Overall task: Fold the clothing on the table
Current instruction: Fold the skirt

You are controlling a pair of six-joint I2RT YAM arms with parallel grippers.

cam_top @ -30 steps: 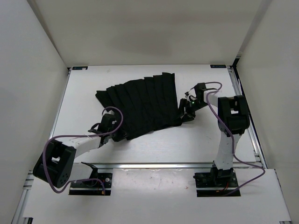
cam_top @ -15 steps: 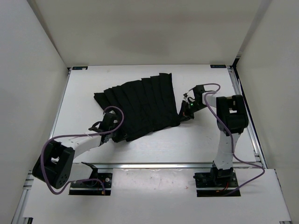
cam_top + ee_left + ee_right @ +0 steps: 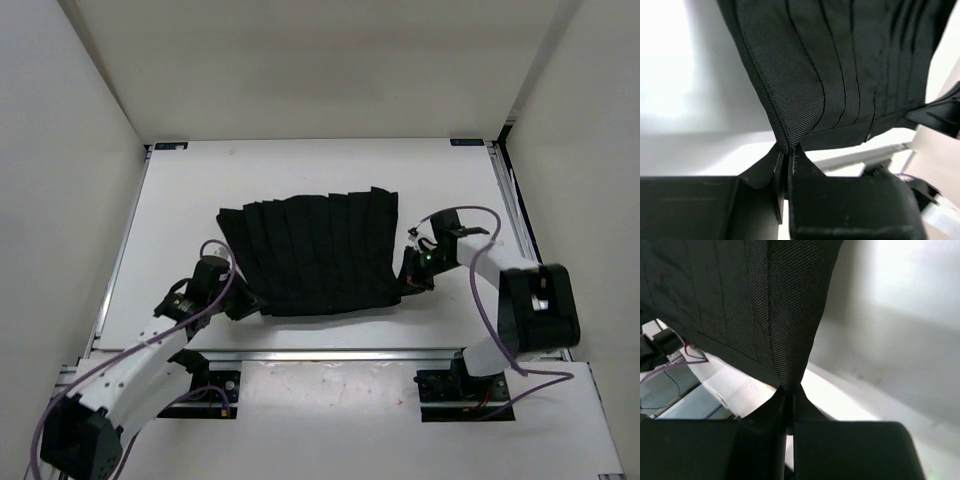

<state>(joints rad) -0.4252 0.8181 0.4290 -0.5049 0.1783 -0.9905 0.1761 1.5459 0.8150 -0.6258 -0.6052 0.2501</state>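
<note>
The clothing (image 3: 315, 250), a black pleated skirt, hangs stretched between my two arms over the white table (image 3: 180, 200). My left gripper (image 3: 238, 303) is shut on its lower left corner. In the left wrist view the pleated cloth (image 3: 840, 70) rises out of the pinched jaws of that gripper (image 3: 788, 152). At the skirt's lower right corner my right gripper (image 3: 408, 280) is shut on the fabric. The right wrist view shows the cloth (image 3: 740, 300) running up from the closed gripper (image 3: 790, 392).
A metal rail (image 3: 340, 354) runs along the table's near edge, with both arm bases (image 3: 195, 392) on its near side. White wall panels (image 3: 60, 150) close in the left, right and back sides.
Both grippers closed on the skirt's corners and pulled it toward the near edge. The garment turned from a slanted fan into a level, stretched rectangle, and both arms swung nearer their bases.
</note>
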